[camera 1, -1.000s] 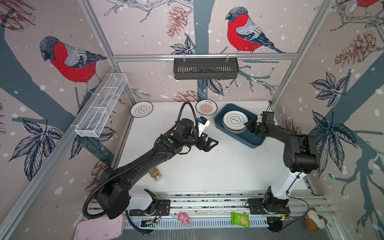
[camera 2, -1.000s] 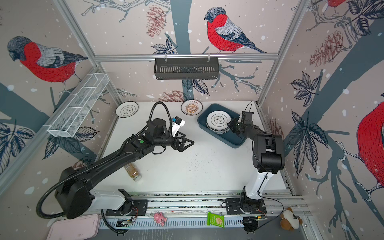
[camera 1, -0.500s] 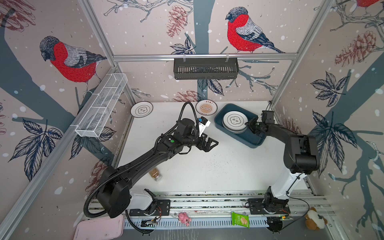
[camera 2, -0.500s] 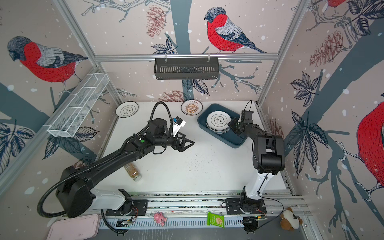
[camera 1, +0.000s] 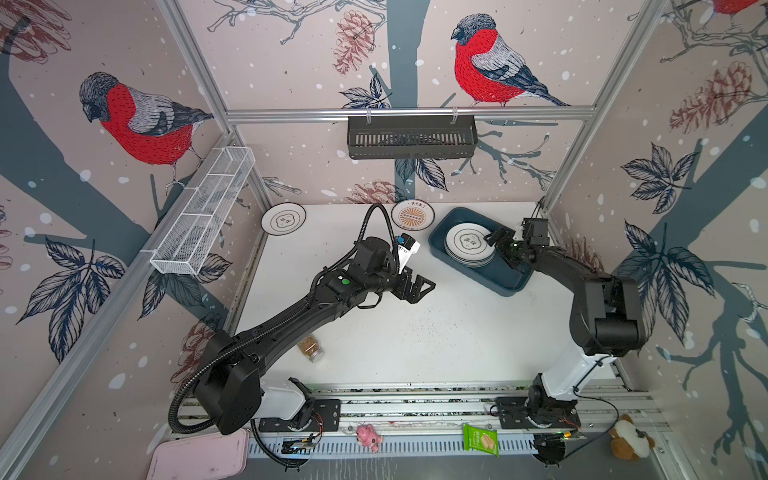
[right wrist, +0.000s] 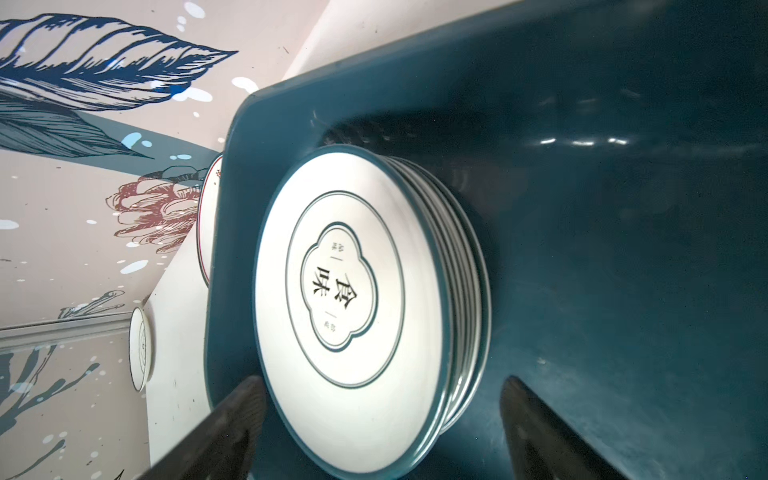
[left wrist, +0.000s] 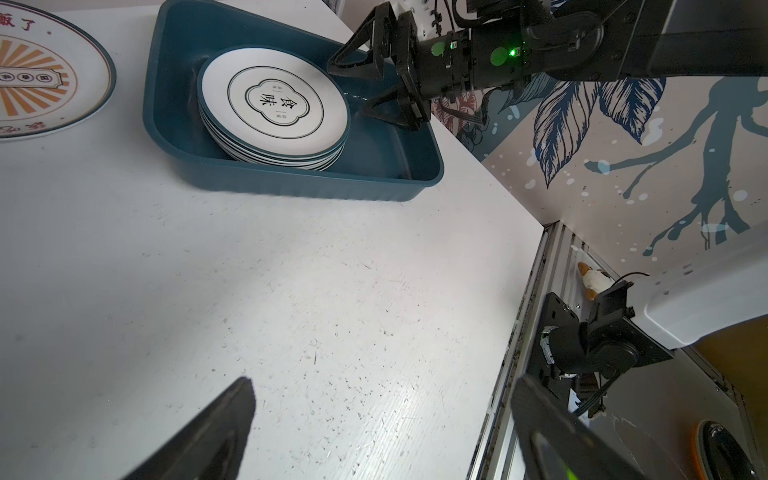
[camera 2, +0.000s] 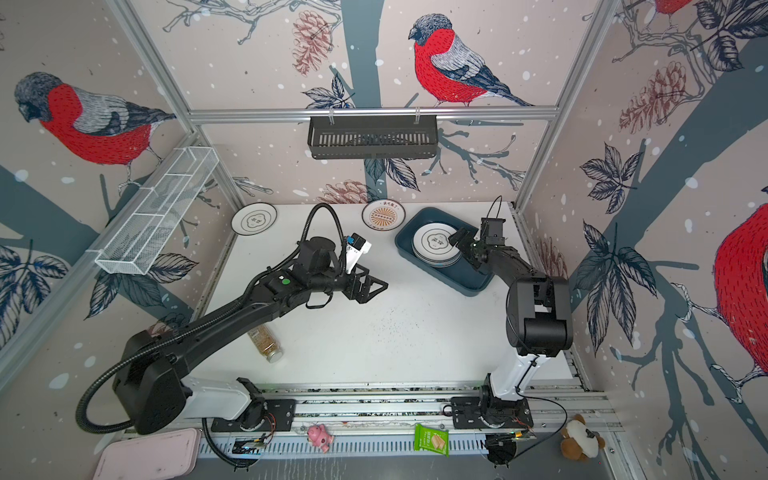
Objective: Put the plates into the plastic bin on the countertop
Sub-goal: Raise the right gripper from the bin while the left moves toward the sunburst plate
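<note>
We see the worktop open across its middle. At far right sits the plastic bin, its long axis running far-left to near-right. The stack of plates lies flat in its far-left half. A cloud plate and a sunburst plate lie along the far edge. The right end effector gapes wide and empty at the stack's right rim. The left end effector hovers mid-worktop, wide and empty, aimed right.

Both arms: matte black, chunky boxy joints, white base links. The left arm has a ribbed black cable hose behind its tool, plus a green dot sticker. The right gripper has triangular black fingers, with a lit green LED just behind them.
</note>
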`<action>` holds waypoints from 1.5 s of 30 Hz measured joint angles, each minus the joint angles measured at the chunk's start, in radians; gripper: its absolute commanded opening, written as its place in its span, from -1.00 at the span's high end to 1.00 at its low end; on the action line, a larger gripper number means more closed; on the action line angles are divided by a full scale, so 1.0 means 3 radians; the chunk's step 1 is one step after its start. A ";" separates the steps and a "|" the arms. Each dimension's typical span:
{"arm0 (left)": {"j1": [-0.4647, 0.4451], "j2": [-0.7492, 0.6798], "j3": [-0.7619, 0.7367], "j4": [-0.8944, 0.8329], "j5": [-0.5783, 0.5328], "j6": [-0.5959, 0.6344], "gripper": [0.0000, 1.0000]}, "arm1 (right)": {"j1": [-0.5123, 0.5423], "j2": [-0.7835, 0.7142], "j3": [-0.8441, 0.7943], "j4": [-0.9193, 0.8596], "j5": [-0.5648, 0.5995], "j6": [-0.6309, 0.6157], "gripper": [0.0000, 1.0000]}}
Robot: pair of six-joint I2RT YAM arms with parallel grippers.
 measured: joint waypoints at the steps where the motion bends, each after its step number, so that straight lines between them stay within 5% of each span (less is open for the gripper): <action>1: 0.0000 0.0003 0.0000 -0.0005 -0.0024 0.0029 -0.93 | 0.0010 -0.0032 -0.0003 0.0004 0.0031 -0.0022 -0.93; 16: 0.0581 0.0145 0.0027 0.0139 -0.0529 -0.0130 -0.93 | 0.0041 -0.0532 -0.0326 0.0326 -0.0064 -0.0223 -0.99; 24: 0.0684 0.0838 0.0622 0.0226 -0.1064 -0.0547 -0.92 | 0.0079 -0.0885 -0.0558 0.0538 -0.0178 -0.0312 -0.99; 45: 0.1436 0.2939 0.2471 0.0359 -0.0679 -0.1344 -0.92 | 0.0170 -0.1003 -0.0666 0.0697 -0.0223 -0.0463 -0.99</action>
